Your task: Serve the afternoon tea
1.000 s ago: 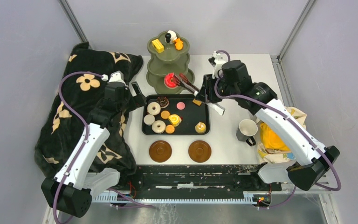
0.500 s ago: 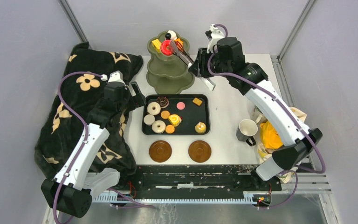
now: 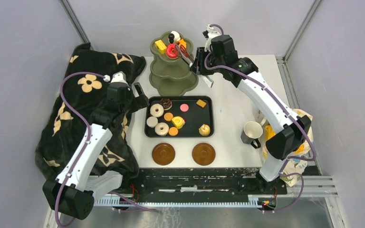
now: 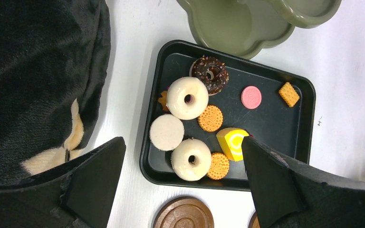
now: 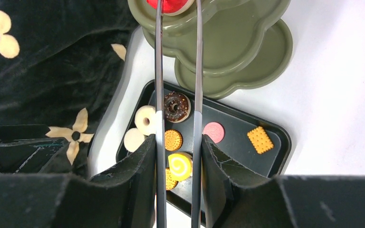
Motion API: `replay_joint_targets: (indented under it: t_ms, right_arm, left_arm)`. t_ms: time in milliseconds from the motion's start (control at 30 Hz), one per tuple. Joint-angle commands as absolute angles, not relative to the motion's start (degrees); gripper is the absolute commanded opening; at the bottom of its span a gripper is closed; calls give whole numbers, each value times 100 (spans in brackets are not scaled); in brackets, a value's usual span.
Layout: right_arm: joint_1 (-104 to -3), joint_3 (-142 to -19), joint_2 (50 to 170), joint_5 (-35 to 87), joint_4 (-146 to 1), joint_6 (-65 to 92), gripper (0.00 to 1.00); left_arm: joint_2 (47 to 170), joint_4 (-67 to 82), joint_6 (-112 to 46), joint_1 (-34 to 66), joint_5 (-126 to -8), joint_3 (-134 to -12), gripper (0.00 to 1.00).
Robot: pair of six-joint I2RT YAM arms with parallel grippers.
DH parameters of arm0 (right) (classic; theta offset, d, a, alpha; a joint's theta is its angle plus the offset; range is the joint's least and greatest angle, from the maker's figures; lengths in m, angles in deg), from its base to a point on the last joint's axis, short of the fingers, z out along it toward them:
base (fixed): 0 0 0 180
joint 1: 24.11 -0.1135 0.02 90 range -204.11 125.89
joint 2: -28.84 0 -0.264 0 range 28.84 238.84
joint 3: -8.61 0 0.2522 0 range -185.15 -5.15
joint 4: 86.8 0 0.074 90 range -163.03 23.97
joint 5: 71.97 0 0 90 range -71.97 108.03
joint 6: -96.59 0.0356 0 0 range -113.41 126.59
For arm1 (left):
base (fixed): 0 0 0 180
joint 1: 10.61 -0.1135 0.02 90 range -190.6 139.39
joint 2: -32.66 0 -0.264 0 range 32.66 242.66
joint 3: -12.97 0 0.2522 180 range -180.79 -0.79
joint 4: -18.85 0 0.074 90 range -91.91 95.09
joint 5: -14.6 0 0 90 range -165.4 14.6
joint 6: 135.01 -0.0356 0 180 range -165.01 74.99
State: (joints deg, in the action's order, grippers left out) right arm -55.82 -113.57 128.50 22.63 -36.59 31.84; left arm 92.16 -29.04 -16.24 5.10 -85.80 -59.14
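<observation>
The olive-green three-tier stand (image 3: 167, 72) stands at the table's back. Its top tier holds a yellow cake (image 3: 160, 46) and an orange piece (image 3: 182, 44). My right gripper (image 3: 198, 62) is shut on the metal tongs (image 5: 197, 90), whose tips flank a red cake (image 3: 172, 51) at the top tier, also in the right wrist view (image 5: 170, 4). My left gripper (image 3: 138, 97) is open and empty above the tray's left edge. Donuts (image 4: 187, 98), cookies (image 4: 211, 118) and a yellow roll cake (image 4: 232, 143) lie on the black tray (image 3: 207, 115). Two brown saucers (image 3: 163, 154) (image 3: 203, 154) lie in front. One mug (image 3: 252, 132) stands right.
A black flowered blanket (image 3: 88, 90) fills the table's left side, under the left arm. A yellow cloth bag (image 3: 276, 139) lies at the right edge beside the mug. Grey walls enclose the back and sides.
My right arm moved the tongs with the red cake to the stand's top tier and stretched further back. The left arm has not moved.
</observation>
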Motion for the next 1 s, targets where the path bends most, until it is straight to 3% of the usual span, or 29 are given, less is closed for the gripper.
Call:
replay_joint_targets:
  t_ms: [0, 167, 333, 500, 733, 967]
  right_arm:
    - [-5522, -11604, 12871, 2353, -4223, 3258, 1]
    - [-5500, -11646, 12987, 2390, -4262, 3310, 6]
    - [-5501, -11735, 13063, 2367, -4228, 3416, 30]
    - [-5498, -11813, 12955, 2309, -4125, 3355, 43]
    - [-5496, -11824, 12629, 2259, -3992, 3237, 51]
    - [-5499, -11600, 12294, 2150, -4051, 3210, 52]
  left_arm:
    - [9226, -2693, -1794, 462, -8661, -6113, 99]
    - [9194, -2799, -1853, 458, -8747, -6148, 99]
    - [9146, -2808, -1855, 445, -8758, -6123, 99]
    - [9231, -2778, -1848, 443, -8692, -6091, 99]
    - [9212, -2710, -1803, 442, -8536, -6081, 99]
    - [9081, -2731, -1777, 443, -8496, -6041, 99]
